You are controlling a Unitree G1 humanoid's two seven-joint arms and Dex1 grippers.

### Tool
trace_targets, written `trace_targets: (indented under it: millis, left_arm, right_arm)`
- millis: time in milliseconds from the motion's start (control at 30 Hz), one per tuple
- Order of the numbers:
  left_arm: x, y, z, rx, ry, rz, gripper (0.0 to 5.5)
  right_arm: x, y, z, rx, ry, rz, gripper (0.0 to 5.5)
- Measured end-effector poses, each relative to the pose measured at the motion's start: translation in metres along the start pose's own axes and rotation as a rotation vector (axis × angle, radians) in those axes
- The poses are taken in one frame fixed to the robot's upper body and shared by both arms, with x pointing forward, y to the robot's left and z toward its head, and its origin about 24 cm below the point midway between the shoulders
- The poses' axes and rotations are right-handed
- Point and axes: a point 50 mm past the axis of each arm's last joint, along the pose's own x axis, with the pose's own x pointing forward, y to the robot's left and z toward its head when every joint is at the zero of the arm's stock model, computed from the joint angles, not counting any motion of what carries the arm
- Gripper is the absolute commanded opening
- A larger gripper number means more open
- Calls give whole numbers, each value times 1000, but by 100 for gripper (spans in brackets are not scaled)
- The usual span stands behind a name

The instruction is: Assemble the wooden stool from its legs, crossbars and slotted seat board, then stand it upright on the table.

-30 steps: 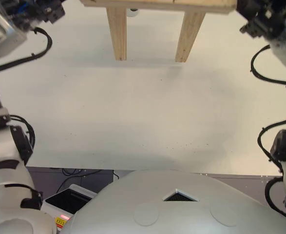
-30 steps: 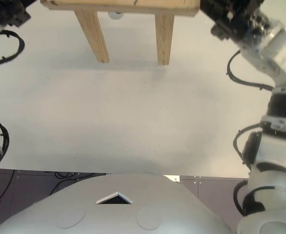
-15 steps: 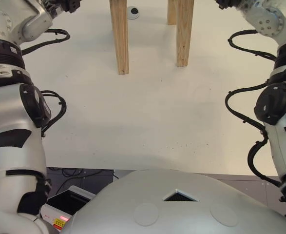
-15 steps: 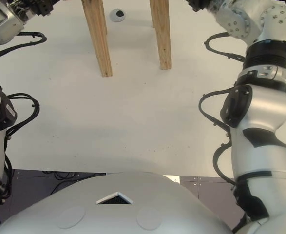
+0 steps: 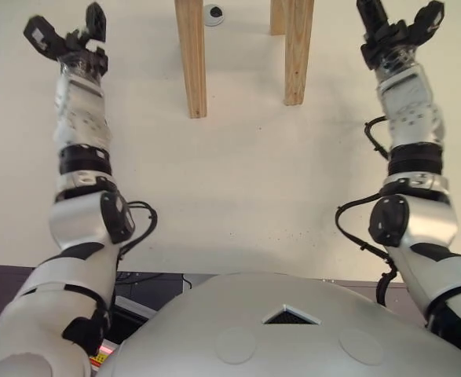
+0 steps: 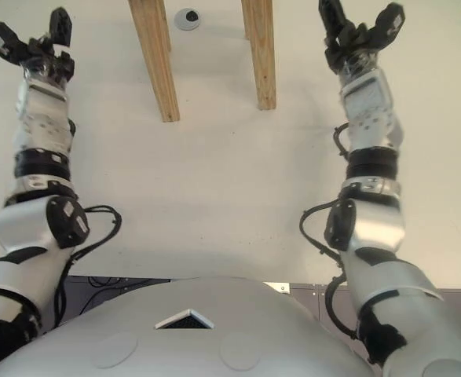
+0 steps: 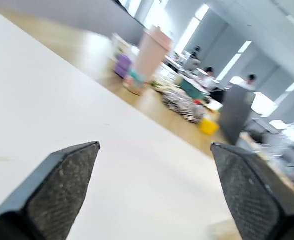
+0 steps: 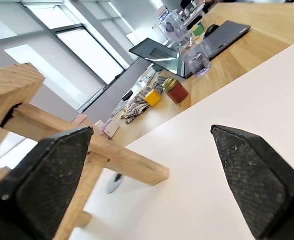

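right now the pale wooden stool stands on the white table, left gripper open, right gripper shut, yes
No: the right gripper is open too, as the left eye view shows. The pale wooden stool does stand on the white table, left gripper open.

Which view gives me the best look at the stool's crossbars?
Right wrist view: a crossbar runs clearly across it. Both eye views show the stool's legs standing on the table, cropped below the crossbars.

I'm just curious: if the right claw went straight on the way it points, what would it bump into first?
Probably nothing: the right gripper points out over the white table, with the stool off to its side. Depth is unclear.
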Motion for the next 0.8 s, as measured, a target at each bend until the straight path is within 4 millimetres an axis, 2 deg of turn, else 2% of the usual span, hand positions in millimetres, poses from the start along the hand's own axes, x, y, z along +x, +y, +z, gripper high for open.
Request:
trace_targets:
  millis: [67, 167, 233, 333, 500, 800]
  left_arm:
    - [-14, -12, -21, 116, -35, -21, 409]
    - [-17, -24, -29, 154, -57, -43, 409]
    - [-20, -34, -34, 189, -72, -78, 409]
    - [-23, -51, -39, 276, -96, -154, 409]
    - [-28, -57, -51, 255, -60, -149, 409]
    - [-27, -63, -48, 232, -107, -122, 409]
  right_arm:
    - [-12, -5, -20, -231, -26, -45, 435]
    - [-21, -9, -35, -568, -33, -140, 435]
    - [-27, -12, -44, -684, -50, -226, 435]
    - [-28, -2, -57, -738, -71, -236, 435]
    - [-28, -2, -59, -787, -73, -237, 435]
    - [-20, 2, -52, -798, -95, -225, 435]
